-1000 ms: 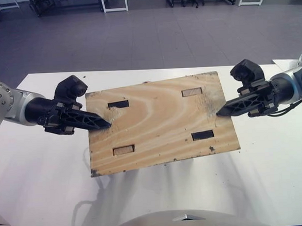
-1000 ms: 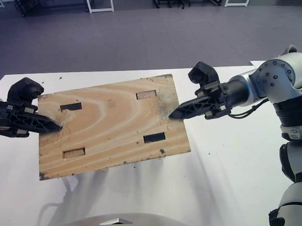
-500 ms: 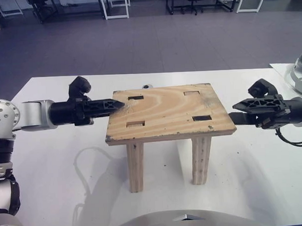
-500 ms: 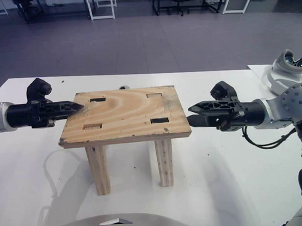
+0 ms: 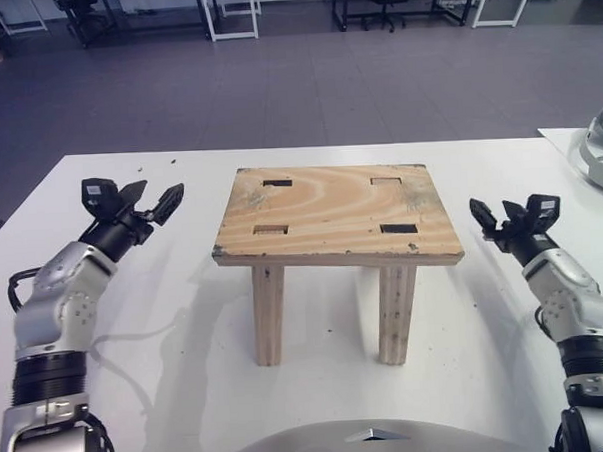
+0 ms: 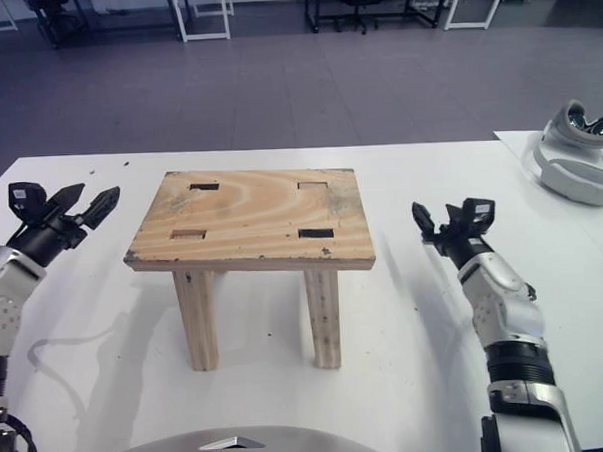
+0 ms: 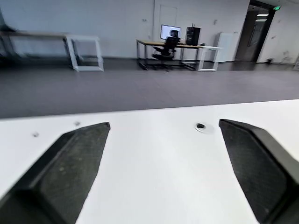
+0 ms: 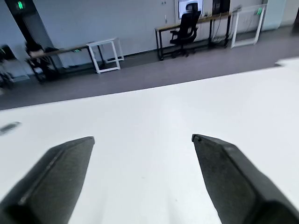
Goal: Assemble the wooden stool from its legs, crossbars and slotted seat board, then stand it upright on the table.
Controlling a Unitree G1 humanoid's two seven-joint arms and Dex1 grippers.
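White table (image 5: 166,332), open lab floor with desks and chairs beyond its far edge.

Stool (image 5: 336,224): stands upright mid-table, seat board (image 5: 331,210) level on top, four slots showing in it. Two near legs (image 5: 269,314) are planted on the table top. Far legs and crossbars are hidden under the board, so I cannot confirm them.

Left gripper (image 5: 158,195): by the table's left edge, well apart from the stool, fingers spread wide, holding nothing. The left wrist view shows only bare table between them.

Right gripper (image 5: 493,216): by the right edge, also well apart from the stool, fingers spread, empty.

White headset (image 6: 577,159): sits off the far right corner, not involved.

Judgement: assembly looks done and the stand-it-upright step appears met, so this reads as the release and clear-away stage. The next move calls for little: keep both arms off the stool so nothing nudges it, and check that it sits without rocking.
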